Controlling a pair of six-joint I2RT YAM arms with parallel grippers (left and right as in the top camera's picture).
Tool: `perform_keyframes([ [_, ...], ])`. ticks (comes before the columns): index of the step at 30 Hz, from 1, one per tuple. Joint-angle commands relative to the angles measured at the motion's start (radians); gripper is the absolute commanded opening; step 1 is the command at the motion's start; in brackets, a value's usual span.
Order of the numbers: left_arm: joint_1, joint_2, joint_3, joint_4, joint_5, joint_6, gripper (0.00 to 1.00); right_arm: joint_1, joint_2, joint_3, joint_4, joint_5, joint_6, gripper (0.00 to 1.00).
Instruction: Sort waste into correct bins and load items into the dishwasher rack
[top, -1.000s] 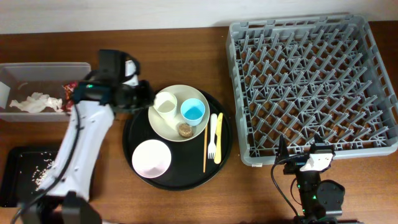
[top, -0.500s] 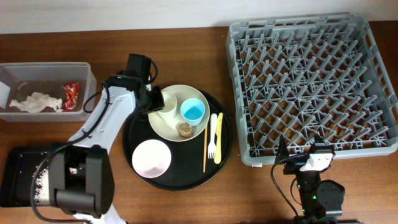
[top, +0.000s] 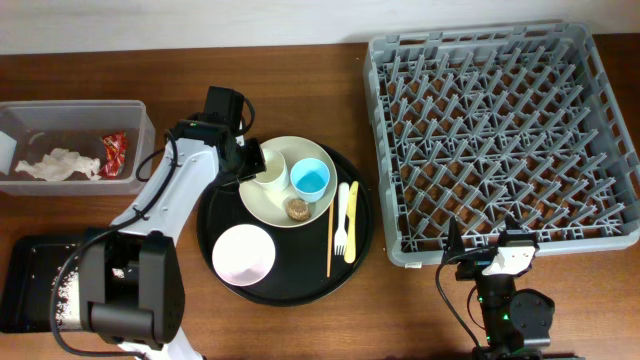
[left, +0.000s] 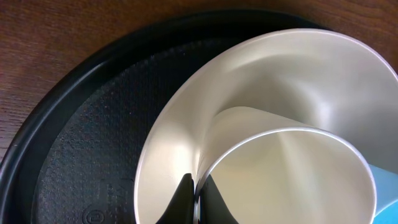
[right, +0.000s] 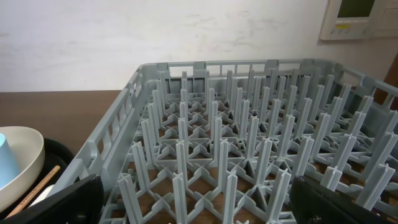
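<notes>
- The small white cup (top: 267, 167) stands on the cream round plate (top: 268, 203), pinched at its rim by the left fingers (left: 185, 196). In the left wrist view the two dark tips are closed against the cup's thin wall, one on either side.
- A light blue cup (top: 310, 179) sits just beside it on the same plate, with a small brown food lump (top: 297, 208) near the plate's front edge.
- The plate rests on a big round black tray (top: 300, 268). Also on the tray are a pink bowl (top: 244, 253), a thin wooden stick (top: 330, 235), a white fork (top: 342, 215) and a yellow knife (top: 351, 222), the three lying side by side.
- To the right stands the large square grey plastic dishwasher rack (top: 505, 130), with nothing among its pegs.
- At the rack's near edge the right fingers (right: 56, 199) are spread wide and hold nothing.
- At the far left of the wooden counter (top: 300, 320), a clear rectangular plastic tub (top: 75, 103) holds a crumpled white paper napkin (top: 55, 165) and a small red shiny wrapper (top: 113, 153).
- In front of the tub, a shallow black rectangular tray (top: 25, 250) holds loose white rice grains (top: 68, 280).
</notes>
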Motion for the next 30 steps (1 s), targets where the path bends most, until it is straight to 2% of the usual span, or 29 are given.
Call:
perform_keyframes([
  [1,0.013,-0.008,0.024,0.002,0.004,0.000,0.01,0.006,-0.006,-0.005,-0.006,0.008,0.008,0.98],
  [3,0.048,-0.070,0.059,-0.002,0.003,0.000,0.01,0.006,-0.007,-0.005,-0.006,0.008,0.008,0.98],
  [6,0.142,-0.237,0.069,-0.029,0.010,0.069,0.01,0.006,-0.007,-0.005,-0.006,0.008,0.008,0.98],
  [7,0.177,-0.278,0.069,-0.040,0.074,0.100,0.01,0.006,-0.007,-0.005,-0.006,0.008,0.008,0.98],
  [9,0.253,-0.323,0.069,-0.052,0.326,0.168,0.01,0.006,-0.007,-0.005,-0.006,0.008,0.008,0.98],
  [10,0.299,-0.323,0.068,-0.063,0.553,0.232,0.00,0.006,-0.007,-0.005,-0.006,0.008,0.008,0.98],
  [11,0.328,-0.319,0.068,-0.074,0.730,0.317,0.00,0.006,-0.007,-0.005,-0.006,0.008,0.008,0.98],
  [12,0.338,-0.319,0.065,-0.081,0.889,0.456,0.00,0.006,-0.007,-0.005,-0.006,0.008,0.008,0.98],
  [13,0.338,-0.319,0.064,-0.103,0.988,0.584,0.00,0.006,-0.007,-0.005,-0.006,0.008,0.008,0.98],
  [15,0.338,-0.319,0.056,-0.170,1.029,0.675,0.00,0.006,-0.007,-0.005,-0.006,0.008,0.008,0.98],
  [18,0.335,-0.312,-0.042,-0.155,1.099,0.761,0.00,0.006,-0.007,-0.005,-0.006,0.008,0.008,0.99],
  [20,0.335,-0.282,-0.105,-0.080,1.155,0.761,0.00,0.006,-0.007,-0.005,-0.006,0.008,0.008,0.98],
  [28,0.335,-0.029,-0.110,-0.002,1.413,0.795,0.00,0.006,-0.007,-0.005,-0.005,0.008,0.008,0.98],
  [30,0.335,-0.015,-0.110,0.034,1.469,0.795,0.00,0.006,-0.007,-0.005,0.002,-0.076,0.016,0.99],
])
